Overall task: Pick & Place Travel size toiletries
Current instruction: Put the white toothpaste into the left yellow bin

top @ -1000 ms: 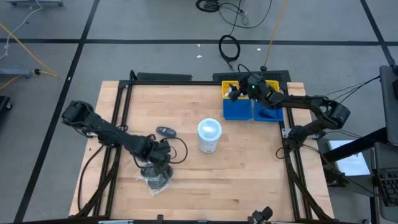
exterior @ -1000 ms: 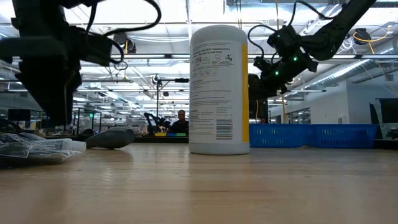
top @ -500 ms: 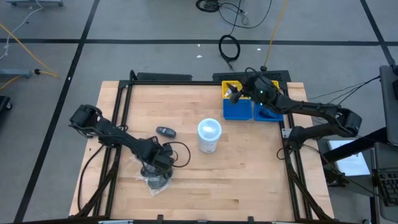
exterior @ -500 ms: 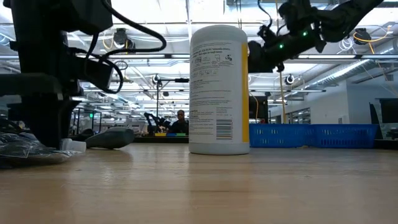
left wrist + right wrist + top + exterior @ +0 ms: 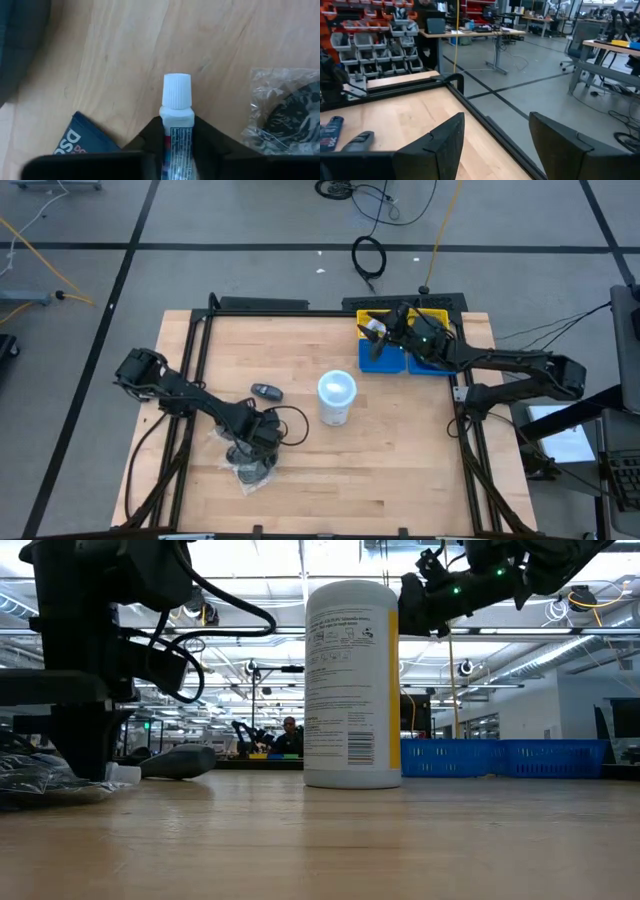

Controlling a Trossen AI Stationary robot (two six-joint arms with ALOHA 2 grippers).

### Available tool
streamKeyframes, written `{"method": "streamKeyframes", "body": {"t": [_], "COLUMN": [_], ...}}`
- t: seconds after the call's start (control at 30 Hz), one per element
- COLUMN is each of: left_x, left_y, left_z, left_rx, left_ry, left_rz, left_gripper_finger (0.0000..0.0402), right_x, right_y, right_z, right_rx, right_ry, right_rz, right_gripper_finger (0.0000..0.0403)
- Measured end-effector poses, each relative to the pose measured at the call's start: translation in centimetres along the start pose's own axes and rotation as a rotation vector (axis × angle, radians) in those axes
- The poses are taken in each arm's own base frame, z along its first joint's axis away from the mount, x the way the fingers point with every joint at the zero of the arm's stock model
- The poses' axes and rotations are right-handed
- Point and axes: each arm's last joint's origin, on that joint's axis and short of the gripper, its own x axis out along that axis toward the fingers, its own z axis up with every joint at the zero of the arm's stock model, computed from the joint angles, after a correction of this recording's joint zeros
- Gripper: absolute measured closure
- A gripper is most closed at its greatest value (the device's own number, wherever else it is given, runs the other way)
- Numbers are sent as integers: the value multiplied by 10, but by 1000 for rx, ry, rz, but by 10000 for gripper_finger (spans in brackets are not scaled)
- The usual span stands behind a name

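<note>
My left gripper [image 5: 252,450] stands over a small pile of toiletries at the table's near left and is shut on a white tube with a white ribbed cap [image 5: 177,107]. Beside the tube lie a dark clear-wrapped disc [image 5: 290,117] and a dark blue packet [image 5: 80,142]. The tube's cap end [image 5: 125,773] lies on the table. A dark grey mini bottle [image 5: 266,391] lies flat farther back. My right gripper [image 5: 374,330] is open and empty, raised over the bins at the far right. My left gripper pinches the white tube between its two fingers [image 5: 150,135], on the tube's two sides just behind the cap [image 5: 177,125]. The fingers come from above, pointing down, and lie across the tube. The tube lies on the table with its cap end sticking out past the fingers.
A large white tub with a pale lid [image 5: 337,395] stands upright mid-table. A blue bin [image 5: 380,358] and a yellow bin [image 5: 432,313] sit at the far right edge. The table has a dark frame [image 5: 260,305] around it.
My left gripper has gone down onto the pile at the near left. My right gripper has risen over the bins and swung a little toward the table's left.
</note>
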Motion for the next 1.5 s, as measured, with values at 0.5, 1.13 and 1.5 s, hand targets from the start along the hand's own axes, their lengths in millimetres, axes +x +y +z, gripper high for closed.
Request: {"method": "streamKeyframes", "body": {"t": [0.5,1.13,1.5], "left_x": [-41,-162,-182], "left_y": [15,44,49], "left_z": [-1,-3,19], "left_rx": [-66,-1,42], "left_ry": [-177,-1090,-1332], "left_rz": [-56,-119,-53], "left_gripper_finger": [379,372,371], "right_x": [-1,-10,-21], "right_y": [5,38,60], "right_z": [0,17,28], "right_rx": [8,75,141], "right_ry": [3,-163,-266], "right_rz": [21,276,467], "right_gripper_finger": [190,191,191]}}
